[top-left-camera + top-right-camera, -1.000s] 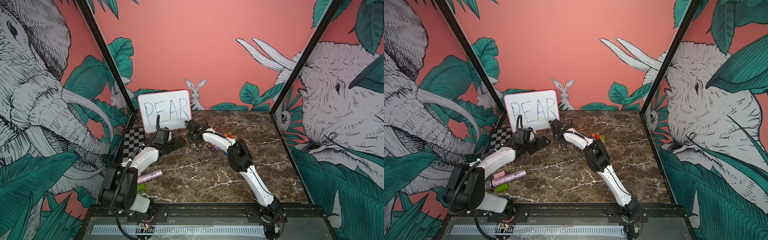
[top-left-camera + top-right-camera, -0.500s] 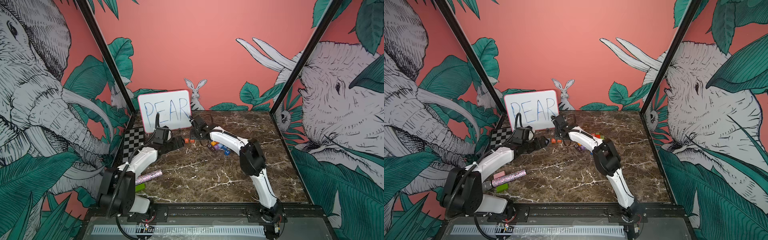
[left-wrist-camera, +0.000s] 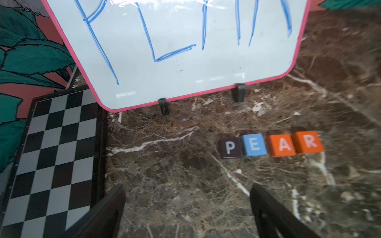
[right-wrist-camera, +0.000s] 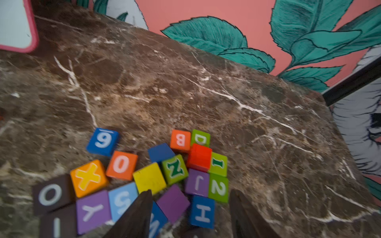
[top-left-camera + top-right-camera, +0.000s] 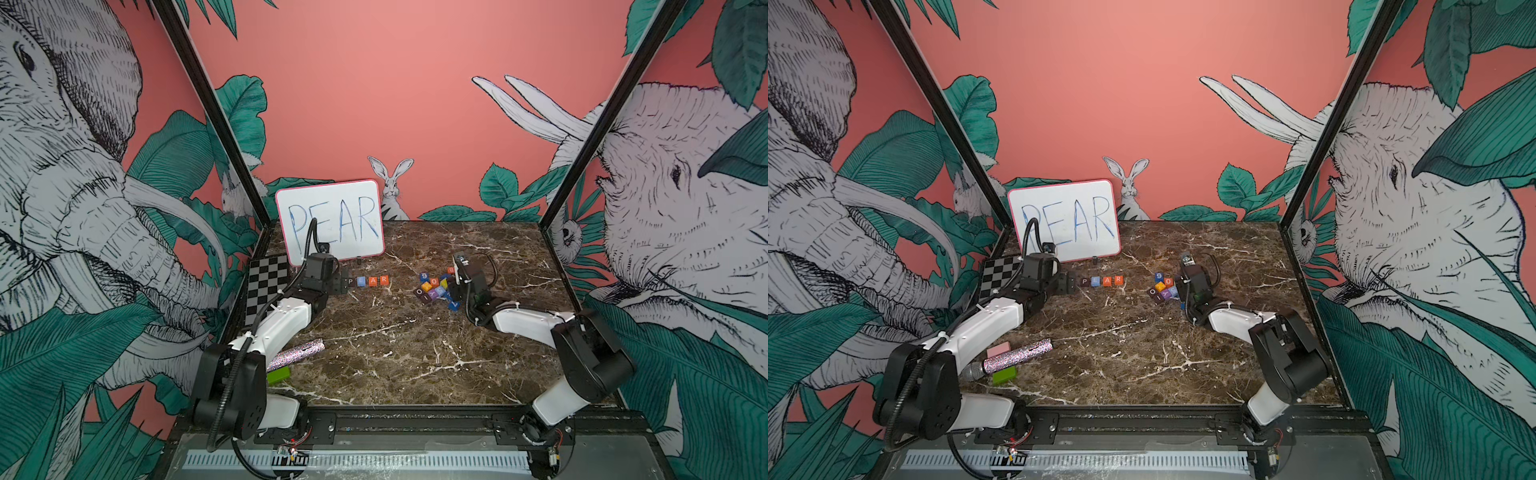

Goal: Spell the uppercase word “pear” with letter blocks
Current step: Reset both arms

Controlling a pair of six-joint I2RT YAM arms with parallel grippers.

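Brown marble table (image 5: pixel 395 345) carries the row in front of the whiteboard (image 5: pixel 357 245): dark-brown P (image 3: pixel 230 148), blue E (image 3: pixel 254 145), orange A (image 3: pixel 283 145), red-orange R (image 3: pixel 308 142), side by side, faces up, reading PEAR. Its long axis runs along the board's lower edge. The P end points at the left gripper (image 3: pixel 187 186), which is just beside it, jaws spread and empty. The right gripper (image 4: pixel 190 192) hovers well apart over the spare blocks (image 4: pixel 123 164), jaws parted, clamping nothing. I judge the word complete; any retreat by the nearer left arm should go along that axis, away from P.
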